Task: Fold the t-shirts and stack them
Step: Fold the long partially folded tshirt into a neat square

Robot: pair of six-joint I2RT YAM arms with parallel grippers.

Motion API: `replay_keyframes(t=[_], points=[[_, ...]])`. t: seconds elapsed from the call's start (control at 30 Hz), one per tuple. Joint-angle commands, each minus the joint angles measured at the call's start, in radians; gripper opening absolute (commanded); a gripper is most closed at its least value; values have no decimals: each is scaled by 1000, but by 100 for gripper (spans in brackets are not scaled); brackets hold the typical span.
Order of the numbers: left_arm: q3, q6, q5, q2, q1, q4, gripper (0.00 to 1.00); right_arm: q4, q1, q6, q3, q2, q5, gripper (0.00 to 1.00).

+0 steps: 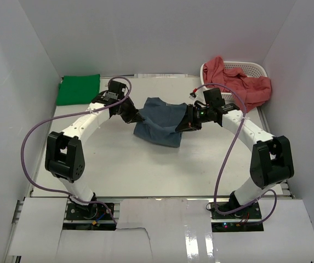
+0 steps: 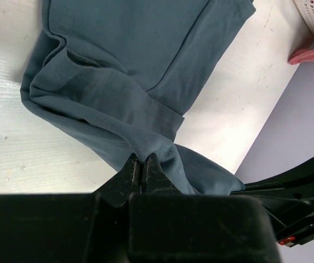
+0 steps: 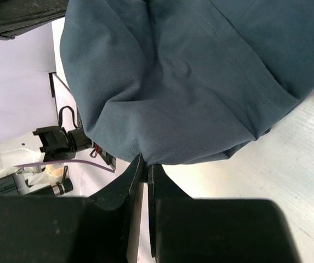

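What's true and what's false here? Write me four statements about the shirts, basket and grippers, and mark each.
1. The left gripper and the right gripper are both shut on the blue t-shirt. True.
2. The salmon red shirts drape over the basket. True.
3. The green t-shirt is in the basket. False: the green t-shirt lies on the table, far left corner.
4. The basket stands far left. False: far right.
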Motion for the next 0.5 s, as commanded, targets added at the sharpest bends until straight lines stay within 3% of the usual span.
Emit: replay_keyframes(t=[0.0, 0.47], points=[[61, 24, 11, 10, 9, -12, 0, -17, -14, -33, 71, 22, -3, 8], [225, 50, 11, 67, 26, -63, 0, -82, -43, -47, 206, 65, -12, 8]])
